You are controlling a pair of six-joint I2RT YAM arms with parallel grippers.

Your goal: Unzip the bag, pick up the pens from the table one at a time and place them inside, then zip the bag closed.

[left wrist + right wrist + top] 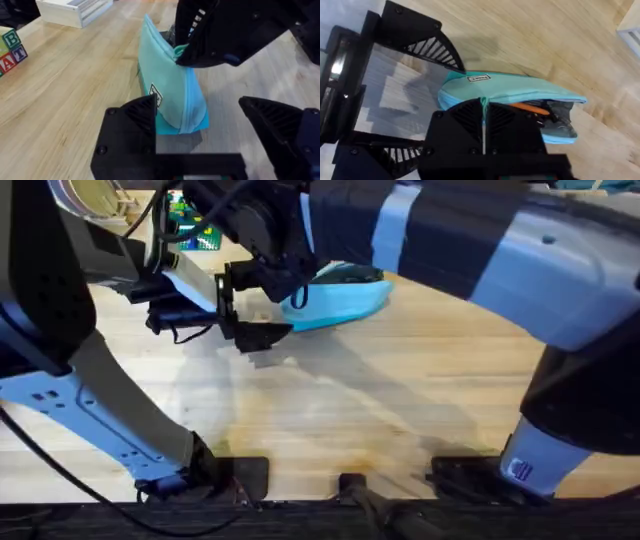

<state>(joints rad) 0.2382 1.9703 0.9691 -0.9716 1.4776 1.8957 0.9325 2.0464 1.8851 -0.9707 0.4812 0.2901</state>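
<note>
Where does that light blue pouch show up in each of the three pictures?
Overhead: the bag lies upper middle, beside both grippers.
Left wrist: centre, standing on edge, its white label facing the camera.
Right wrist: centre, partly unzipped, pens inside.
Shared landmark: the white label.

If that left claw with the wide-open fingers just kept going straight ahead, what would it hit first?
Most likely the bag. The left end effector is open and the bag's near end lies between its fingers, straight ahead. The right end effector sits farther along, on the zip.
</note>
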